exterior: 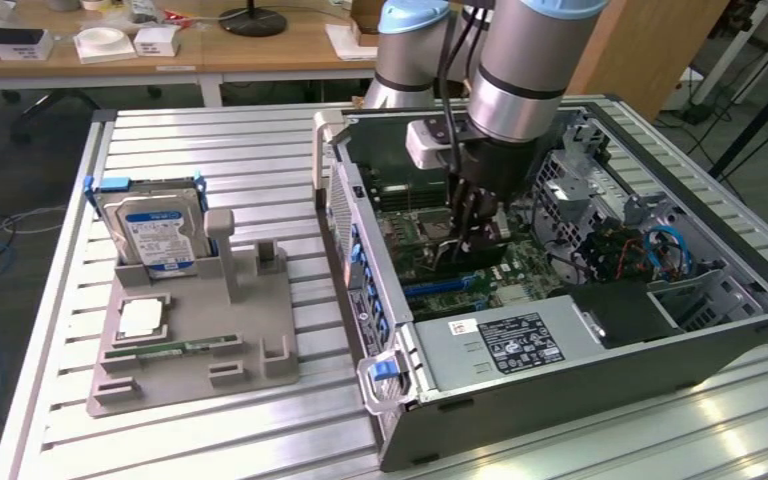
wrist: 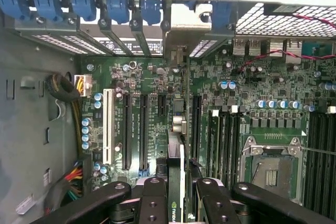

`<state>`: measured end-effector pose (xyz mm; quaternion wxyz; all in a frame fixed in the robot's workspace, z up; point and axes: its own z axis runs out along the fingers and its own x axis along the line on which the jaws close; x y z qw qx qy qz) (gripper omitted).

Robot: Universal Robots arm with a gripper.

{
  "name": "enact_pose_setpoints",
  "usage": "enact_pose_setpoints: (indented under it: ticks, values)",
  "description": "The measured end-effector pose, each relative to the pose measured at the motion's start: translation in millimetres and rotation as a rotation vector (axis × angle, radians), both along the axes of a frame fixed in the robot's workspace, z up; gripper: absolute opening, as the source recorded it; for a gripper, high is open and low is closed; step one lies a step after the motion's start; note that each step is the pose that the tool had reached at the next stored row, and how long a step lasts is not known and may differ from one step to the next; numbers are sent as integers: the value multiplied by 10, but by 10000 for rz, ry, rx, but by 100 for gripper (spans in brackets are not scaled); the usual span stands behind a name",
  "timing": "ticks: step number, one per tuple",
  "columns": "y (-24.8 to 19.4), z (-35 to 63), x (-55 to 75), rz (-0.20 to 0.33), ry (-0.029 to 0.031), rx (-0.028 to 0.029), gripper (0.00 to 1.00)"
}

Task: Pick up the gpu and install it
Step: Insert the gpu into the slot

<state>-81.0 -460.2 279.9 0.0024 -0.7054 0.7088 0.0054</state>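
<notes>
Inside an open computer case (exterior: 558,400) lying on its side on a slatted aluminium table (exterior: 224,130), the robot arm's gripper (exterior: 471,225) reaches down over the motherboard (exterior: 518,265) with its fingers opening around the gpu (exterior: 448,258). The card stands on edge on the board directly beneath the gripper, which is letting go of it.

From the wrist view, the gpu (wrist: 177,166) appears as a thin vertical strip between the two black fingers (wrist: 152,200) of the gripper (wrist: 178,198), with a gap at the right finger. Its far end points toward the blue-clipped rear openings of the case (wrist: 121,11). The card sits over the strip of motherboard (wrist: 157,77) between the long black expansion slots (wrist: 143,129); whether its lower edge touches a slot cannot be told.

At the exterior view's left, well apart from the case, a grey holder tray (exterior: 184,360) carries a hard drive (exterior: 157,235) standing upright.
</notes>
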Motion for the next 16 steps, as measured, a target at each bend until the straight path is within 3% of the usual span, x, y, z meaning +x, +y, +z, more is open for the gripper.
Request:
enact_pose_setpoints:
  ticks: [16]
  values:
    - [5,-66,-50,0,-10,-6,26]
